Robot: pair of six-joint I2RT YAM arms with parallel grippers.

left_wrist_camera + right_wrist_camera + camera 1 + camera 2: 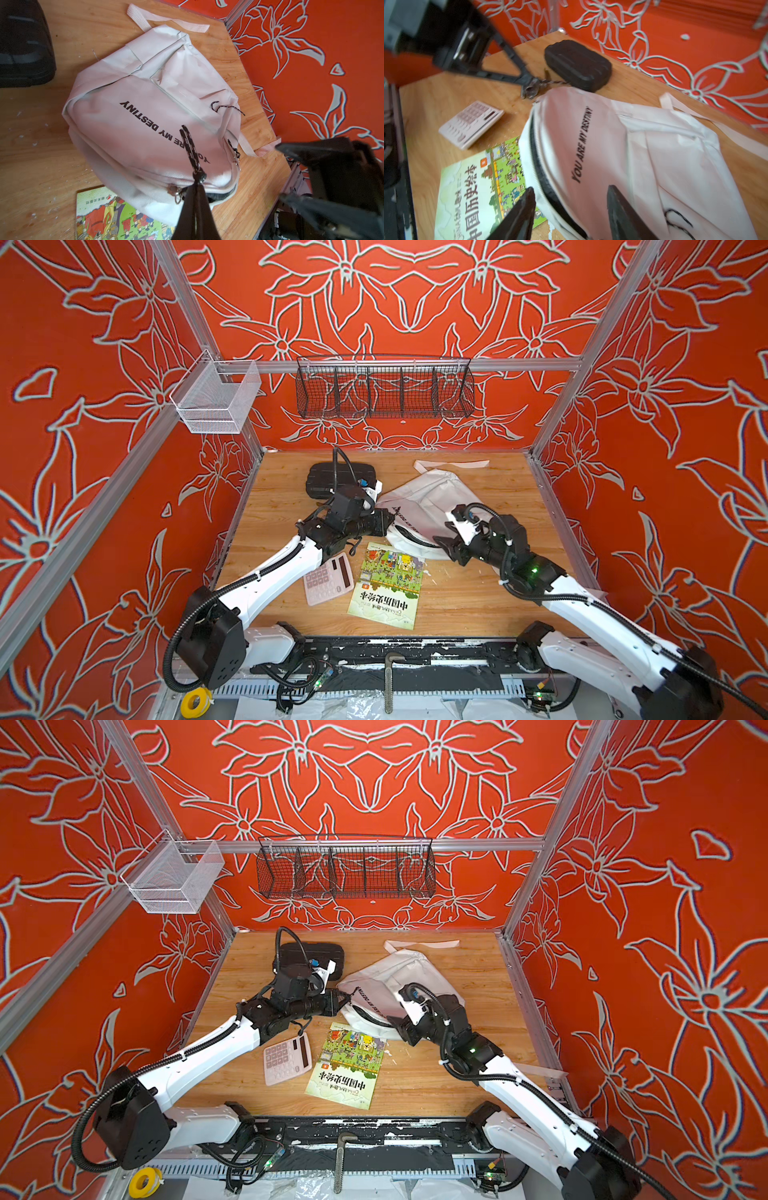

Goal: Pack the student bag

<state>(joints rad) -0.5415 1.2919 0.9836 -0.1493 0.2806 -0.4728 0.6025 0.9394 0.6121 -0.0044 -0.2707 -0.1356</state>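
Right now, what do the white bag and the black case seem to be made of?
The white bag: thin woven fabric, matte, since it creases and sags; probably nylon or polyester. The black case: rigid moulded shell, matte, raised ribs; plastic or EVA, cannot tell which.

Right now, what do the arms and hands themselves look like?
Left arm and right arm: white shells, black joints, black ribbed conduit tied on with white zip ties. Green light near the right wrist. Left hand and right hand: black, with thin tapering fingers.
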